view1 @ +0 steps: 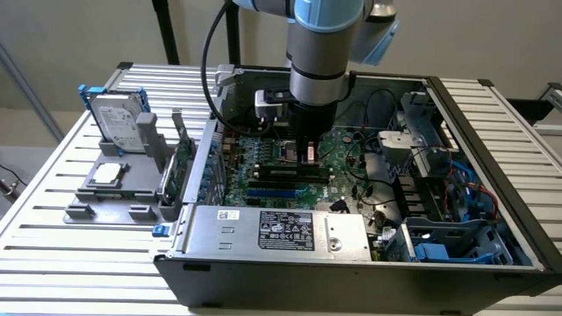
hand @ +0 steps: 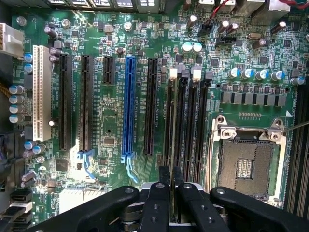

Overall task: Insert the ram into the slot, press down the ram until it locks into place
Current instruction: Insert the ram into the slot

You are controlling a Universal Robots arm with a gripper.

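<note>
Exterior view's left: grey plastic holder rack (view1: 105,191), well apart; we ignore. Middle: black two-finger gripper (hand: 172,180) clamped on thin green ram stick (hand: 172,130), edge-on, lined along outer long black plastic memory slot (hand: 167,116); seated or not, we cannot tell. We judge: keep stick upright, parallel, press straight, even. Exterior view's right: loose black cables (view1: 465,178), near; we stay off.

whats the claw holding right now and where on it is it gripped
The claw is shut on the ram, pinching its long upper edge; the stick stands on edge over the motherboard.
</note>
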